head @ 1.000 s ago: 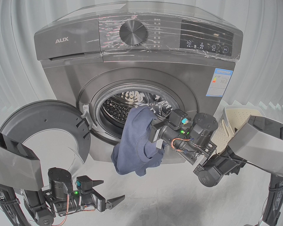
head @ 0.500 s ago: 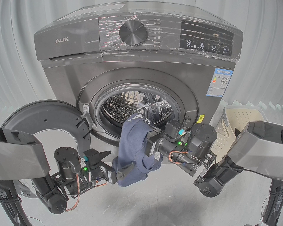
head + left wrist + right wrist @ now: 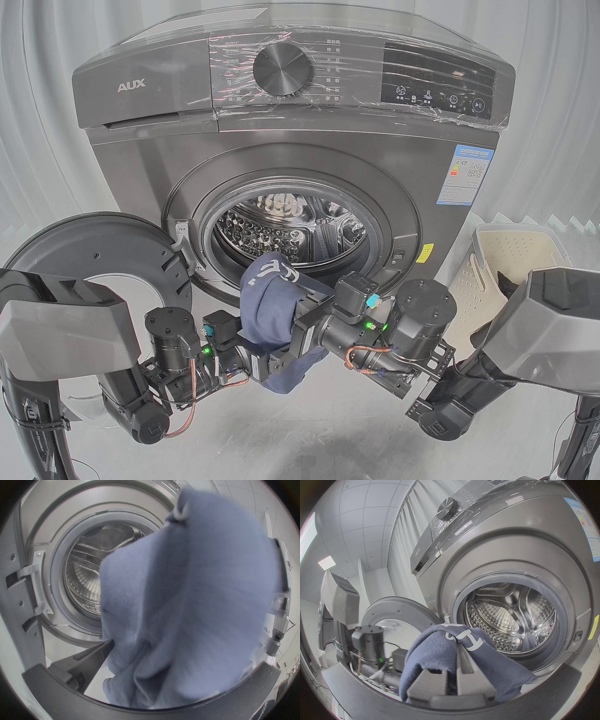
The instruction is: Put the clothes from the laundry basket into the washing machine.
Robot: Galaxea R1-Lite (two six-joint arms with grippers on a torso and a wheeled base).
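Observation:
A navy blue garment (image 3: 269, 300) with white print hangs in front of the washing machine's open drum (image 3: 287, 228), just below its lower rim. My right gripper (image 3: 299, 294) is shut on the garment's top fold, and the right wrist view shows the cloth (image 3: 431, 645) pinched between its pads (image 3: 465, 664). My left gripper (image 3: 278, 365) is open around the garment's hanging part. The cloth (image 3: 187, 605) hangs between its fingers, leaving one finger (image 3: 90, 659) showing and the other hidden. The cream laundry basket (image 3: 500, 256) stands to the machine's right.
The round machine door (image 3: 94, 250) is swung open to the left, close behind my left arm. Something dark (image 3: 507, 286) lies in the basket, partly hidden by my right arm. Pale bare floor (image 3: 350, 431) stretches in front of the machine.
My left arm has moved right until its gripper sits around the garment's hanging part. My right gripper has carried the garment back and left, away from the drum mouth.

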